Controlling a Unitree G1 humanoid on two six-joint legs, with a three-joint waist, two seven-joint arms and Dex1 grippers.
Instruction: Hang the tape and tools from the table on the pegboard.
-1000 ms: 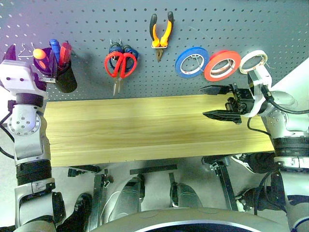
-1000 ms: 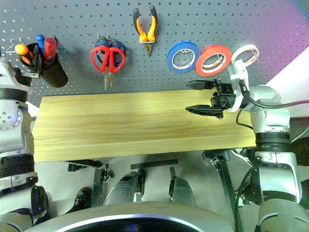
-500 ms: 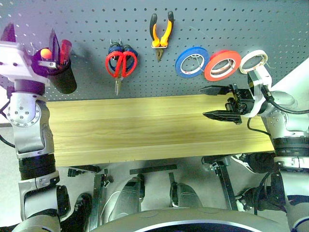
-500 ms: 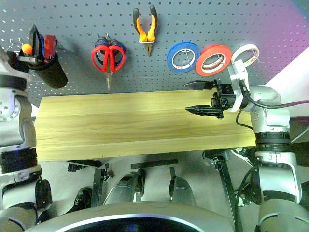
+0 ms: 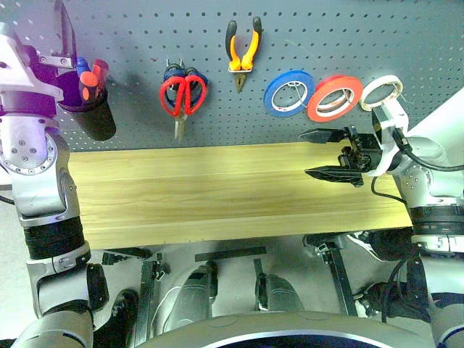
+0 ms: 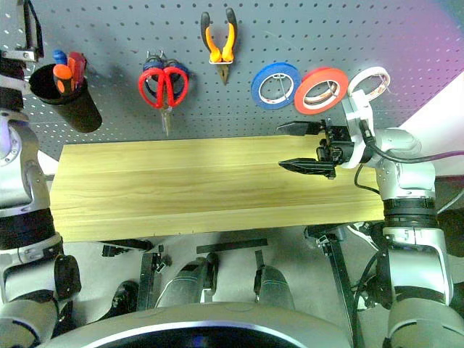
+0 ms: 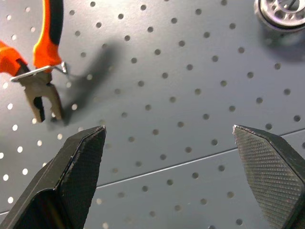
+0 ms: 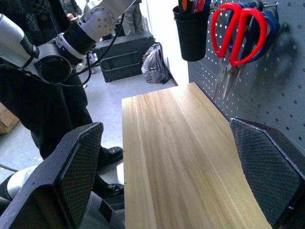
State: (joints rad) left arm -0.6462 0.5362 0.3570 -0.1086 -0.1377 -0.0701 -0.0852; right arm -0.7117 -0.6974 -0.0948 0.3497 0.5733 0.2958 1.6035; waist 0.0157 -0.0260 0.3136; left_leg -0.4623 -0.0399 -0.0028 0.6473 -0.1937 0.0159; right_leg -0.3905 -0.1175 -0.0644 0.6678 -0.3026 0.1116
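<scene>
The tape (image 5: 334, 98), a red-orange ring, hangs on the pegboard (image 5: 406, 43) between a blue roll (image 5: 288, 93) and a smaller cream-white roll (image 5: 381, 91), overlapping the edges of both. The red-handled scissors (image 5: 183, 97) hang in front of a blue-handled pair on one hook. The pliers (image 5: 242, 52) hang by their orange-and-black handles on a wire hook, nose down. The screwdriver (image 6: 62, 77) stands in a black cup (image 6: 67, 98) mounted on the pegboard with other handles. The surface (image 5: 217, 196) carries no item; judged from this, the task is essentially complete.

The left end effector (image 7: 176, 167) is raised in front of the pegboard near the cup, jaws wide apart and holding nothing. The right end effector (image 5: 330, 154) hovers over the right end of the surface, pointing along it, jaws wide apart and holding nothing, just below the three rolls.

Hazards, as a judgement:
- Left arm: it stands very near the cup. A sideways or downward retreat could clip the cup rim or the protruding handles and lift the cup off its mount.
- Right arm: an upward movement could catch the tape or the cream-white roll and slide either off its hook.
- Scissors: two pairs share one hook, so a bump to the pegboard may shake the front pair loose.
</scene>
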